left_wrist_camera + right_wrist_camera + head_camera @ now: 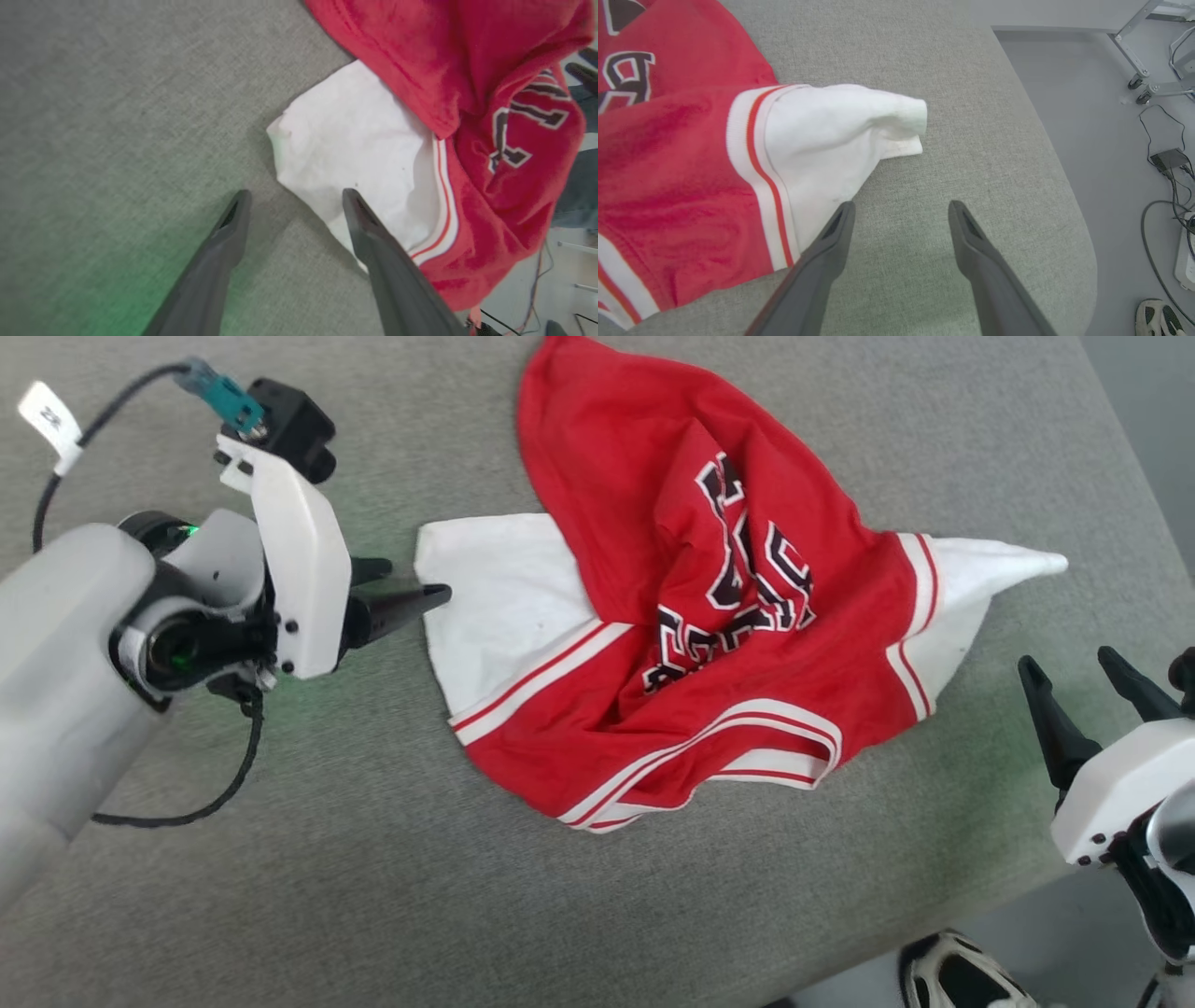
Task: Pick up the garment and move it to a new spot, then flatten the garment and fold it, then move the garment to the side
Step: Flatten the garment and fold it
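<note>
Head view has the garment (691, 644) lying crumpled mid-table (373, 896), lettering side up, its body bunched and twisted, with a white sleeve poking out each side. Nothing's flat yet, so we'd say we're at the flattening step, just before grabbing. Our left gripper (417, 578) is spread and empty, tips right at the edge of the left sleeve (495, 607). In the left wrist view one finger (371, 233) sits over that edge and the other over bare table, which looks to us like lining up a pinch. We can't tell if it's touching cloth. Our right gripper (1066, 659) is spread and empty too, near the right sleeve (980, 579) but not gripping it. Makes sense to us: take a sleeve each, pull outward, and the bunched middle should spread.
</note>
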You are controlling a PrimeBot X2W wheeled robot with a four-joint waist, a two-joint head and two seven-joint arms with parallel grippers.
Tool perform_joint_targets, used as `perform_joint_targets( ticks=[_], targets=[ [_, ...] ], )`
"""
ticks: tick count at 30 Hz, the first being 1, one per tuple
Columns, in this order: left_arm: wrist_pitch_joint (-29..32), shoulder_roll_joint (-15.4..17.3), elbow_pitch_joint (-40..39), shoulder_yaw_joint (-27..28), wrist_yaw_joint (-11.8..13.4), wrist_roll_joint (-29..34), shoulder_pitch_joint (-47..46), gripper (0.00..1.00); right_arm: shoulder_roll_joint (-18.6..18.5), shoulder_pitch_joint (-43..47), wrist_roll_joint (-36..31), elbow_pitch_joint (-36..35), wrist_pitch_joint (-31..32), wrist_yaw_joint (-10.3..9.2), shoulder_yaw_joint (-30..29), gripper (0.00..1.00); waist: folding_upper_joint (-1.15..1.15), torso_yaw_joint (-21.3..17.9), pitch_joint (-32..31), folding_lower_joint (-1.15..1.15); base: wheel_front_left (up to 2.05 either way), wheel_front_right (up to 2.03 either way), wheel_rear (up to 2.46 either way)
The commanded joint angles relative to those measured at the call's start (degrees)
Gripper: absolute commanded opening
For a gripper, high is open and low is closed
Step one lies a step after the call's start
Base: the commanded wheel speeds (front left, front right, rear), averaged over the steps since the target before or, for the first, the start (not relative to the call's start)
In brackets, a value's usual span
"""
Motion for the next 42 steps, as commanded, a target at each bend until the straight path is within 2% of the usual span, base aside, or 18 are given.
perform_joint_targets(
  ticks=[1, 6, 8, 9, 13, 16, 23, 30, 38, 39, 40, 41, 42],
  targets=[
    [1.56, -0.70, 0.97, -0.30, 0.10, -1.95, -0.27, 1.00, 0.42, -0.52, -0.25, 0.24, -0.56, -0.04, 0.12, 1.00, 0.00, -1.13, 1.26, 0.00, 0.00, 0.00, 0.00],
    [1.71, -2.68, 2.64, 0.03, 0.13, -5.75, 0.07, 0.99, 1.09, -1.32, -0.76, 0.86, -1.08, -0.04, 0.35, 1.00, 0.00, -1.20, 2.12, 0.00, 0.00, 0.00, 0.00],
    [0.25, -3.39, 2.92, 0.05, 0.13, -5.46, -0.42, 0.37, 1.28, -1.95, -0.85, 1.02, -1.25, -0.04, 0.92, 1.00, 0.00, -0.89, 2.33, 0.00, 0.00, 0.00, 0.00],
    [-0.19, -3.63, 3.24, -0.29, 0.13, -5.15, -0.50, 0.00, 1.23, -2.09, -0.99, 1.06, -1.29, -0.04, 1.13, 1.00, 0.00, -0.66, 2.33, 0.00, 0.00, 0.00, 0.00],
    [-4.16, -4.25, 3.66, 0.09, 0.13, -4.71, -1.22, 0.00, 0.44, -3.16, -1.41, 0.96, -1.65, -0.04, 1.63, 1.00, 0.00, 1.23, 1.78, 0.00, 0.00, 0.00, 0.00],
    [-7.84, -3.20, 3.76, 1.00, 0.13, -5.02, -0.90, 0.00, -0.13, -3.51, -1.94, 0.80, -1.66, -0.04, 1.31, 1.00, 0.00, 3.71, 0.39, 0.00, 0.00, 0.00, 0.00],
    [-16.14, 1.02, 3.78, 2.36, 0.13, -6.07, 3.06, 0.00, -1.95, -2.67, -2.52, 0.48, -0.52, -0.05, 0.16, 1.00, 0.00, 10.27, -3.68, 0.00, 0.00, 0.00, 0.00],
    [-23.81, 4.60, 9.41, 3.01, 0.13, -7.82, 10.89, 0.00, -3.98, -1.82, -1.92, -0.60, 2.60, -0.05, 0.64, 1.00, 0.00, 16.42, -7.14, 0.00, 0.00, 0.00, 0.00],
    [-28.86, 2.75, 13.71, 3.11, 0.13, -9.37, 15.55, 0.00, -6.29, -1.46, -1.35, -2.67, 5.58, -0.05, 2.38, 1.00, 0.00, 18.79, -8.11, 0.00, 0.00, 0.00, 0.00],
    [-29.56, 2.47, 13.73, 3.00, 0.13, -8.88, 15.60, 0.04, -6.72, -1.35, -1.24, -2.94, 6.00, -0.05, 2.80, 1.00, 0.00, 18.88, -8.21, 0.00, 0.00, 0.00, 0.00],
    [-30.41, 2.32, 13.89, 2.85, 0.13, -8.49, 15.65, 0.40, -7.04, -1.15, -1.12, -3.20, 6.28, -0.05, 3.22, 1.00, 0.00, 18.92, -8.34, 0.00, 0.00, 0.00, 0.00],
    [-31.44, 2.23, 14.11, 2.76, 0.13, -7.98, 15.73, 0.86, -7.57, -0.97, -0.97, -3.50, 6.64, -0.05, 3.99, 1.00, 0.00, 18.90, -8.52, 0.00, 0.00, 0.00, 0.00],
    [-32.39, 2.19, 14.24, 2.68, 0.13, -7.48, 15.89, 1.00, -8.05, -0.87, -0.82, -3.79, 7.07, -0.05, 4.43, 1.00, 0.00, 18.86, -8.68, 0.00, 0.00, 0.00, 0.00]
  ],
)
